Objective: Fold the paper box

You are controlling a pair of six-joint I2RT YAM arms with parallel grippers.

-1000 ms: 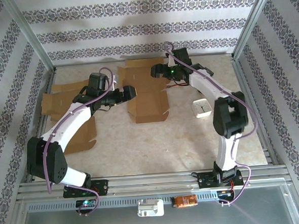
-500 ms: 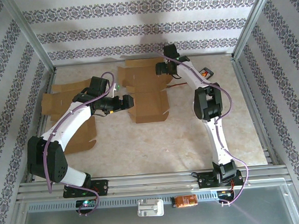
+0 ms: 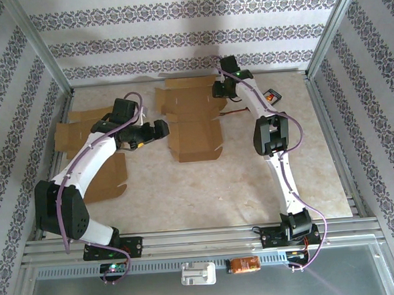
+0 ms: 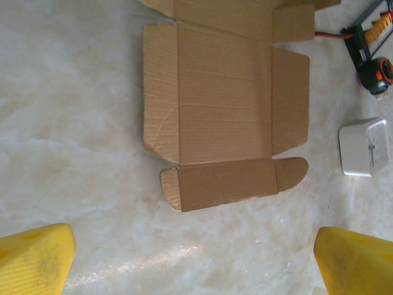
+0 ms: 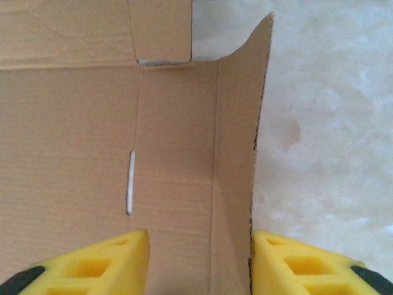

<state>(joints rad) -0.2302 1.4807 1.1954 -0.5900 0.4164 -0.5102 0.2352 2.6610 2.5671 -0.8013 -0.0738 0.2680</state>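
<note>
- Since a raised side flap point(image 5: 236, 153) of the cardboard box blank point(image 5: 73, 123) is seen standing between the yellow foam fingers point(image 5: 92, 264) of the right gripper point(image 5: 199, 264), a pinch on that flap is judged to be the step in hand. The jaws are set partway together with a clear gap, so the flap is not clamped, though its edge appears close against the outer finger.
- The side flap is tilted up along its crease, which is probably why the fingers are placed astride it: one over the inner panel, one over the bare table point(image 5: 325, 123).
- At the left gripper point(image 4: 195, 261) the fingers are spread wide and nothing is held. It is positioned above the table beside the cardboard box blank point(image 4: 224, 104), whose rounded tuck flap point(image 4: 227, 181) lies flat, presumably so that the sheet can be steadied or a flap taken when needed.
- From overhead, the cardboard box blank point(image 3: 192, 121) is found unfolded at the far middle of the table, with the right gripper point(image 3: 221, 89) at its far right edge and the left gripper point(image 3: 161, 128) just beside its left edge.
- A second cardboard blank point(image 3: 108, 179) is seen under the left arm, apart from the work.
- A white square object point(image 4: 365, 147) and a black-and-orange device with a lead are seen to the right, well apart from the left gripper.
- Folding is judged barely begun, since every other panel lies flat.
</note>
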